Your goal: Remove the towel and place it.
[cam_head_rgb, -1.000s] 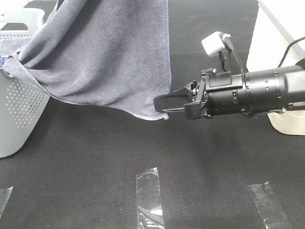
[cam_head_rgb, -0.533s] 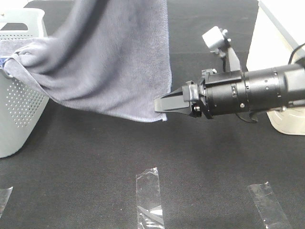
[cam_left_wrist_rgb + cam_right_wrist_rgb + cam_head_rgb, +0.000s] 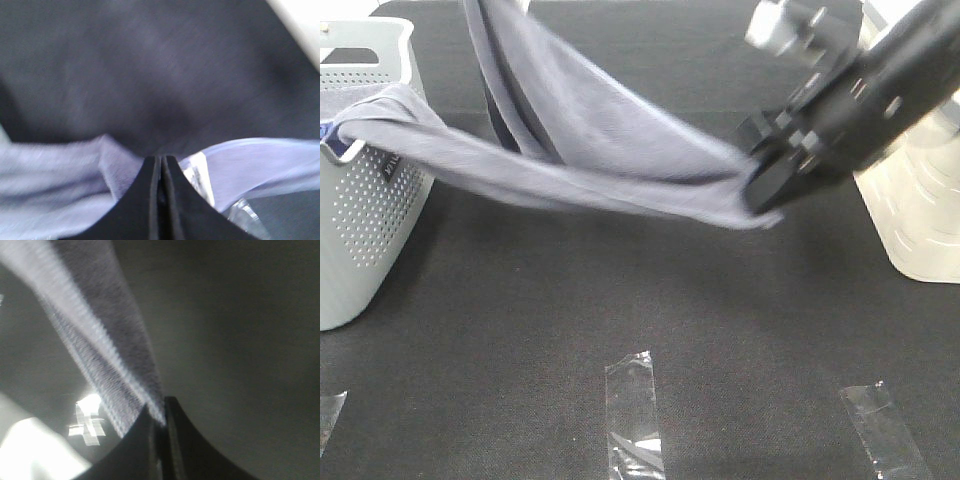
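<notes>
Towel [image 3: 620, 150] pulled taut from basket [image 3: 360, 230].

surface: black cloth tabletop [image 3: 510, 330] | marks: clear tape strips [image 3: 632, 400] | light: glare on tape

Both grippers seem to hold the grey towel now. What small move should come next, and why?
Probably raise both arms slightly and away from the perforated light grey plastic basket. The right gripper is shut on a corner of the large grey-lavender microfibre towel, the left gripper pinches it too, but one end lies over the basket's rim, so it is not yet free.
</notes>
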{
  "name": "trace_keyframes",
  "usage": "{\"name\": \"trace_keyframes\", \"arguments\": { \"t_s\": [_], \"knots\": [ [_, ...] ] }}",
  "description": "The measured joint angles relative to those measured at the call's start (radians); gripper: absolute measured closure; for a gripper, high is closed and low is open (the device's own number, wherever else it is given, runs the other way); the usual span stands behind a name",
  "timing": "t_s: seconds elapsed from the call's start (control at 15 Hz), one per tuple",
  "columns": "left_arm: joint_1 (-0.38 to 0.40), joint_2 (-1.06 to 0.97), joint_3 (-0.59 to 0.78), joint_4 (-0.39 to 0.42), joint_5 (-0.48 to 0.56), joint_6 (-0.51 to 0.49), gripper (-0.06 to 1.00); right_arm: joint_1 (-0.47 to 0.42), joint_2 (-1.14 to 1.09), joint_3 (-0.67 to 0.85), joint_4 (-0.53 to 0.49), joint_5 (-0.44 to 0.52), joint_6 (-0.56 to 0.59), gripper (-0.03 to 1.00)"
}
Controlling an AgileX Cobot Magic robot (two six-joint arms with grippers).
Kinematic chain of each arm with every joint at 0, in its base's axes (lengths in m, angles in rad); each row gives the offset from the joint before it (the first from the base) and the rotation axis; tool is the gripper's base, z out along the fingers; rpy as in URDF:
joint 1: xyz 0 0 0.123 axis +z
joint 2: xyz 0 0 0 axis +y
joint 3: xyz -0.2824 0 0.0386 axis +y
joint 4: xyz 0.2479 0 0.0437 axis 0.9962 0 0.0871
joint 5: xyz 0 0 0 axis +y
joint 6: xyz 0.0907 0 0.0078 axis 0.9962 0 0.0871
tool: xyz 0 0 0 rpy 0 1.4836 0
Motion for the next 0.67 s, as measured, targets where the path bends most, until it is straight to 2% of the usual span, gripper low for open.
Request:
{"name": "trace_keyframes", "arguments": {
  "t_s": [0.07, 0.13, 0.27, 0.4, 0.53, 0.67],
  "knots": [
    [0.0, 0.028, 0.0, 0.001, -0.005, 0.0, 0.94, 0.0, -0.009, -0.056, -0.149, 0.031, 0.108, 0.97],
    [0.0, 0.028, 0.0, 0.001, -0.005, 0.0, 0.94, 0.0, -0.009, -0.056, -0.149, 0.031, 0.108, 0.97],
    [0.0, 0.077, 0.0, -0.053, -0.09, -0.006, 0.94, 0.0, -0.01, -0.162, -0.385, 0.075, 0.261, 0.97],
    [-0.001, 0.103, 0.0, -0.113, -0.254, 0.0, 0.94, 0.0, -0.008, -0.257, -0.521, 0.09, 0.318, 0.97],
    [-0.001, 0.111, 0.0, -0.142, -0.429, 0.028, 0.94, 0.0, 0.0, -0.359, -0.595, 0.082, 0.324, 0.97],
    [-0.001, 0.111, 0.0, -0.14, -0.628, 0.08, 0.94, 0.0, 0.031, -0.47, -0.665, 0.003, 0.324, 0.97]
  ]
}}
